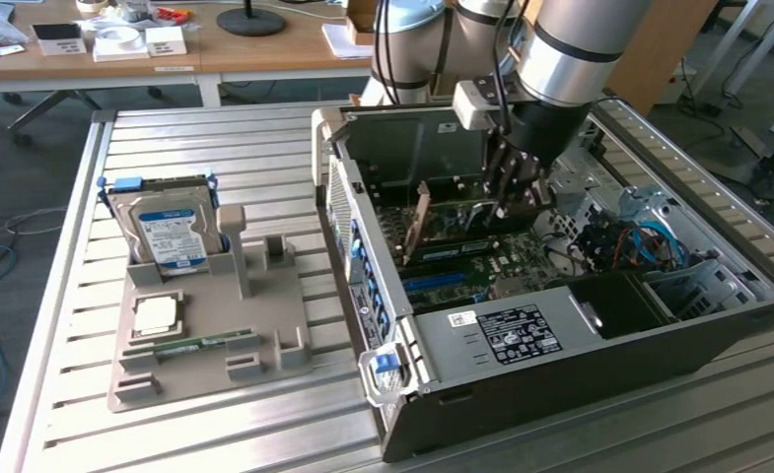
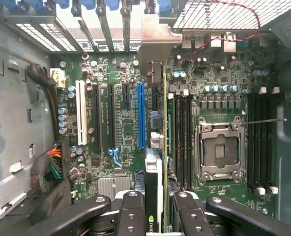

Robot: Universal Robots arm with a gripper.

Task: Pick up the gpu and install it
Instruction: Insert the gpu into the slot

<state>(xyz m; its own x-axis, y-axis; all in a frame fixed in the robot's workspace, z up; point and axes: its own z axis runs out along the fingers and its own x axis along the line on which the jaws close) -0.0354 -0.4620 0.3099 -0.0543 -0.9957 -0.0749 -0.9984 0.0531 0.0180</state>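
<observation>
Two gripper [image 2: 154,210] fingers [image 2: 131,212] clamp one gpu [image 2: 154,172] edge-on over the motherboard [image 2: 126,132]. We count one blue slot [image 2: 141,115] just beside it and one CPU socket [image 2: 219,147]

Entry one: we record a counter [image 1: 229,148] of ribbed silver metal slats, with a raised rail along its edge at the exterior view's left.

Directly on it we list two things:
- a grey moulded holder tray [image 1: 189,379], lying flat toward the exterior view's left
- an open computer case [image 1: 558,394], lying on its side at the exterior view's right, near the tray but apart from it
</observation>
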